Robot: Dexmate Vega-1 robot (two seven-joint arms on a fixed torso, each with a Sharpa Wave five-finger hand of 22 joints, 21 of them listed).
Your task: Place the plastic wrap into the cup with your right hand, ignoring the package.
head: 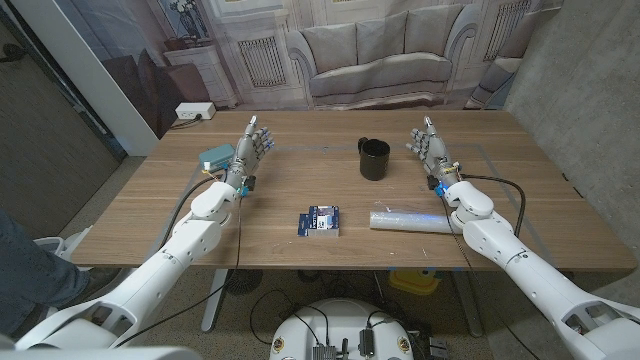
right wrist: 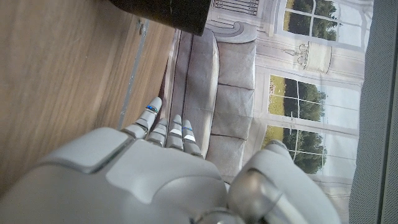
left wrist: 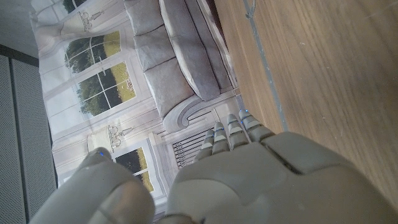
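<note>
A black cup [head: 374, 158] stands upright on the wooden table, far of centre; its dark body [right wrist: 168, 12] edges the right wrist view. A roll of plastic wrap [head: 410, 219] lies on its side near the front right, just inside my right forearm. A small blue and white package [head: 321, 220] lies at the front centre. My right hand [head: 428, 145] is raised to the right of the cup, fingers apart, holding nothing; its back [right wrist: 149, 180] fills the wrist view. My left hand [head: 250, 148] stands likewise at the far left, fingers apart and empty, its back [left wrist: 249, 180] close to the camera.
A teal object [head: 216, 158] lies on the table just left of my left hand. A white power strip [head: 194, 111] sits on the table's far left corner. A backdrop printed with a sofa and windows hangs behind the table. A person's leg [head: 25, 265] shows at the left edge.
</note>
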